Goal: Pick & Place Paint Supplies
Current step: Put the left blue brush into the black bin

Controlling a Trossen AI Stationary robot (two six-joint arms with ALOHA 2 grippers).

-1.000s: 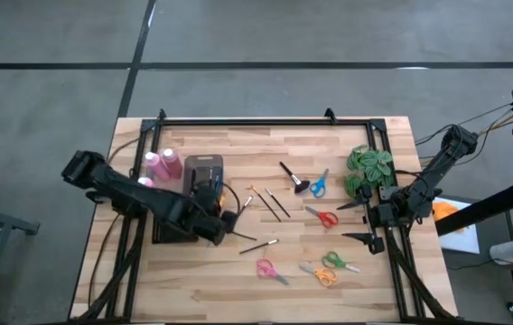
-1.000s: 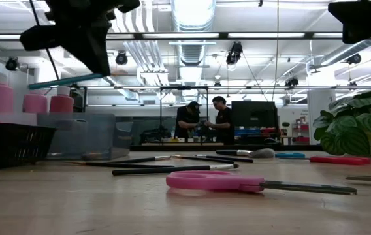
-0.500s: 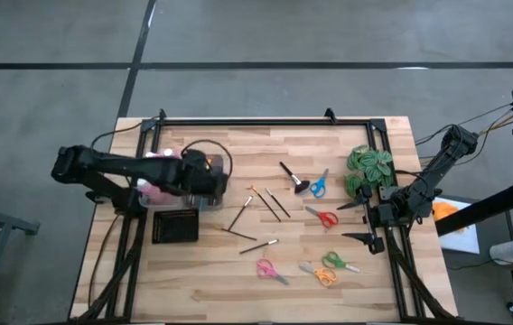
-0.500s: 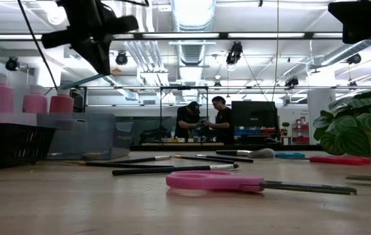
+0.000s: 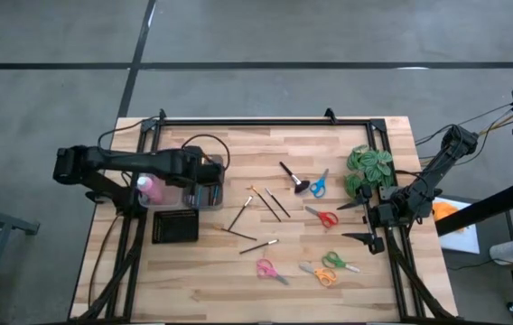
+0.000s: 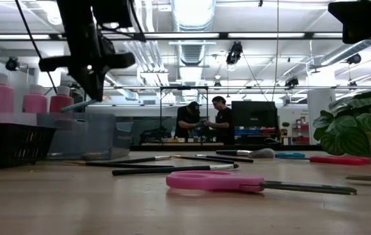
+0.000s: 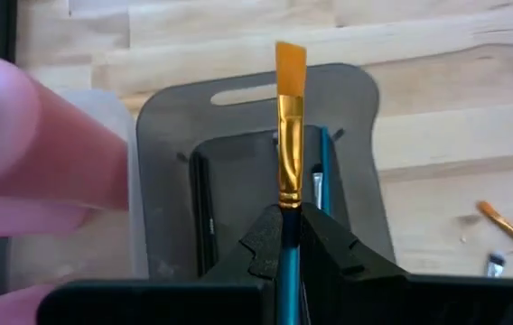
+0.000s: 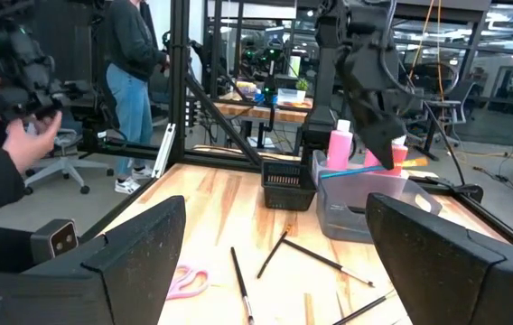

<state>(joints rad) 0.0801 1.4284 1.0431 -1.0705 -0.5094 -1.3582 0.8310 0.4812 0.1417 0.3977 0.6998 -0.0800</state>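
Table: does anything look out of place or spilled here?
Nothing is spilled or damaged. Brushes and scissors lie loose on the table, unsorted. The left gripper holds a blue brush over the grey bin.

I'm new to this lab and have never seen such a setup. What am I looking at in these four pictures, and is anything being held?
Two dark robot arms work at a wooden table. One picture looks straight down, one looks level across the tabletop, and one comes from each wrist. The left gripper has its jaws shut on a blue-handled paintbrush above a grey bin, beside pink bottles. The right gripper waits open at the table's right edge. More brushes, scissors and a plant lie on the table.
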